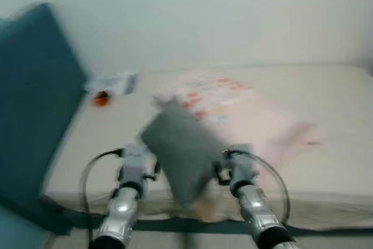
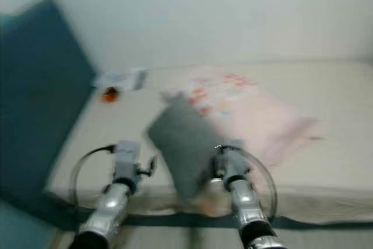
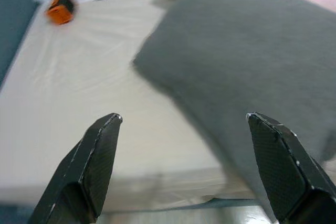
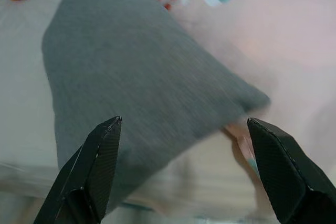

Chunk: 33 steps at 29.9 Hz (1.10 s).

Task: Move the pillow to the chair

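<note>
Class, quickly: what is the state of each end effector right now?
Left end effector: open, holding nothing, beside the grey pillow.
Right end effector: open, holding nothing, over the pillow.

Gray pillow (image 1: 183, 150) fills the gap between both open tools; mattress (image 1: 99, 138) leftward bare

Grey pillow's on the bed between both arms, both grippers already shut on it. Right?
Not quite. The grey pillow lies on the bed between the arms, but both wrist views show the left gripper and right gripper open, fingers spread apart, not closed on it.
</note>
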{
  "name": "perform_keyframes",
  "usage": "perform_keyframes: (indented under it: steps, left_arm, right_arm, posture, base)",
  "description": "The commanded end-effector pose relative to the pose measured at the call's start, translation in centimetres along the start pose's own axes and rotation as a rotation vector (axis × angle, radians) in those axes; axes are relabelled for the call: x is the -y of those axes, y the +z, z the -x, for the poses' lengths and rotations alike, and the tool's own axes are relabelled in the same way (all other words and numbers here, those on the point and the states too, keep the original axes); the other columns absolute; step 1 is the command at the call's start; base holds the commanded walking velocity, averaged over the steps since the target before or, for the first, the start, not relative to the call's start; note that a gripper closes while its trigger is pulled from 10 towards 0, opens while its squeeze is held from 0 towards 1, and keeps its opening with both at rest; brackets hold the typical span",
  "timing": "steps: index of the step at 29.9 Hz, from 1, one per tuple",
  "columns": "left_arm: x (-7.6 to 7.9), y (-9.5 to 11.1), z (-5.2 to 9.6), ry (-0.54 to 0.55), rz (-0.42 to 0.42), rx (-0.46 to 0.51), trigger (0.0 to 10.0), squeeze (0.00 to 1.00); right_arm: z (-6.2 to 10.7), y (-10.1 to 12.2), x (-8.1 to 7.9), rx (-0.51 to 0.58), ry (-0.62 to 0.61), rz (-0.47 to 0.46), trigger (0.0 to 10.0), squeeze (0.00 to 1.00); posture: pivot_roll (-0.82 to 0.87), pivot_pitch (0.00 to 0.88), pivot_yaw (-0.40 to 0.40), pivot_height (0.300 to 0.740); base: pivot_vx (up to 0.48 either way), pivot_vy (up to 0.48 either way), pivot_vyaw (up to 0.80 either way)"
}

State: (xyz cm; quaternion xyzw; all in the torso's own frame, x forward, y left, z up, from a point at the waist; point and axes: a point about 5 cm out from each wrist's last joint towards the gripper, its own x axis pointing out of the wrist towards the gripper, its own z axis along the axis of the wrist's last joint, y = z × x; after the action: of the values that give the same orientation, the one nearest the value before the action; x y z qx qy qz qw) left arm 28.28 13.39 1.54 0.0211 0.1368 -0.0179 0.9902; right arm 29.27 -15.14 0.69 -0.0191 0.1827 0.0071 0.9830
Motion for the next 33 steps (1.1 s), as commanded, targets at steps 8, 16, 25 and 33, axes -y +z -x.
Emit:
perform_keyframes:
  steps: [8, 16, 25, 33]
  left_arm:
    - [-0.8, -0.3, -0.1, 0.018, 0.003, -0.029, 10.0, 0.00]
    - [-0.7, -0.2, -0.2, -0.004, 0.002, -0.040, 10.0, 0.00]
    - [0.3, 0.0, -0.5, -0.083, -0.024, -0.062, 10.0, 0.00]
    - [0.5, 0.1, -0.7, -0.103, -0.048, -0.085, 10.0, 0.00]
  right_arm:
    - [0.0, -0.1, -0.7, -0.004, 0.012, -0.013, 10.0, 0.00]
    - [-0.1, 0.0, -0.4, -0.002, -0.002, -0.063, 10.0, 0.00]
    - [-0.1, -0.3, -0.3, -0.028, -0.010, -0.118, 10.0, 0.00]
    - [-0.1, -0.4, -0.1, -0.038, -0.010, -0.133, 10.0, 0.00]
  posture:
    - [-0.08, 0.004, 0.045, 0.720]
    - [-0.08, 0.007, 0.049, 0.720]
    - [-0.08, 0.015, 0.061, 0.720]
    - [-0.08, 0.020, 0.057, 0.720]
  base:
    - [0.000, 0.000, 0.80]
    - [0.000, 0.000, 0.58]
    - [0.000, 0.000, 0.00]
    - [0.000, -0.209, 0.00]
